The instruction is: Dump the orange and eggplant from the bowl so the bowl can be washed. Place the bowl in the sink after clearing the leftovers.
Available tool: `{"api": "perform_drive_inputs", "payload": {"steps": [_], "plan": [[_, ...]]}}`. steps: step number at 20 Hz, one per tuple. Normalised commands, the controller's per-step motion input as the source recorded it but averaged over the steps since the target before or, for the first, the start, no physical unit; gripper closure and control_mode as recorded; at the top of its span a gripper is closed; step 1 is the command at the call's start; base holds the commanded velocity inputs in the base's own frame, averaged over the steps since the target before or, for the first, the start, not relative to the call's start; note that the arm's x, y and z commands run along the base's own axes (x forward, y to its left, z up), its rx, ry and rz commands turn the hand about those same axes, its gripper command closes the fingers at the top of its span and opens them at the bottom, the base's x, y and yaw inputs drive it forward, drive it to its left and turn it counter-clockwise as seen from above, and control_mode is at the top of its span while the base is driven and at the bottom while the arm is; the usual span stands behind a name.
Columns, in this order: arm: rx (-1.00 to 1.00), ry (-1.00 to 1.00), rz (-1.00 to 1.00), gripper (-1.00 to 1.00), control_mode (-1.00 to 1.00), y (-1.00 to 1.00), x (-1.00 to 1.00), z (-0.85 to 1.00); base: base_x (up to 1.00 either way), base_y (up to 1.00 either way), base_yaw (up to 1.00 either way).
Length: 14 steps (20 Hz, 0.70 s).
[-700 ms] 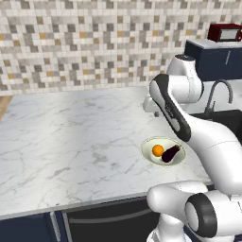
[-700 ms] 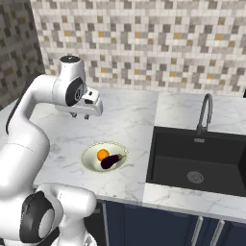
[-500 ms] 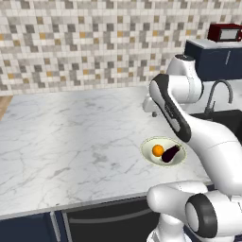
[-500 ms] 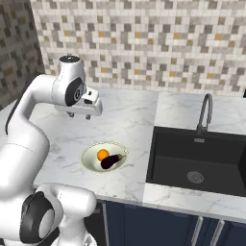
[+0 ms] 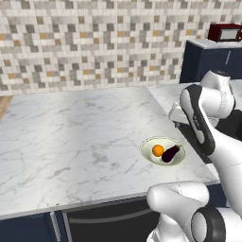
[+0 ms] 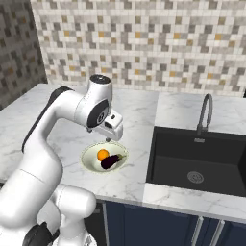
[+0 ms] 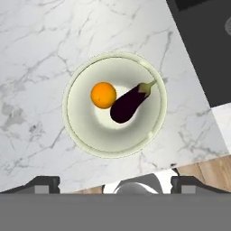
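The cream-white bowl [image 6: 91, 162] [image 5: 149, 157] [image 7: 89, 131] sits on the marble counter near its front edge, left of the sink [image 6: 192, 163]. Inside it, the orange [image 6: 103, 154] [image 5: 158, 150] [image 7: 103, 94] and the dark eggplant [image 6: 111, 162] [image 5: 171, 153] [image 7: 128, 104] lie side by side, touching. My gripper [image 6: 109, 138] [image 7: 115, 184] hangs open straight above the bowl, pointing down, with nothing between its fingers. In the hand view, the fingertips [image 7: 43, 182] stand wide apart below the bowl's rim. A clear gap separates the gripper from the bowl.
A grey gooseneck faucet [image 6: 204, 113] stands behind the black sink, whose corner shows in the hand view [image 7: 203, 45]. A red microwave [image 5: 226, 32] sits on a far dark cabinet. The tiled wall bounds the counter [image 5: 71, 137] at the back, and wide bare marble lies left of the bowl.
The hand has swung toward the sink side and come lower, ending above the bowl. The bowl, orange and eggplant have not moved. The jaws stay open.
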Motion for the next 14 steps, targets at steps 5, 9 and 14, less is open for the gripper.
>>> {"api": "perform_drive_inputs", "payload": {"steps": [5, 9, 14], "plan": [[0.15, 0.10, -0.31, -1.00, -1.00, -0.87, -0.07, -0.85, 0.00, 0.00, 0.00], [0.07, -0.01, -0.06, -1.00, -1.00, -0.10, 0.00, -0.50, 0.00, 0.00, 0.00], [0.00, 0.02, 0.04, -1.00, -1.00, 0.07, 0.14, -0.56, 0.00, 0.00, 0.00]]}}
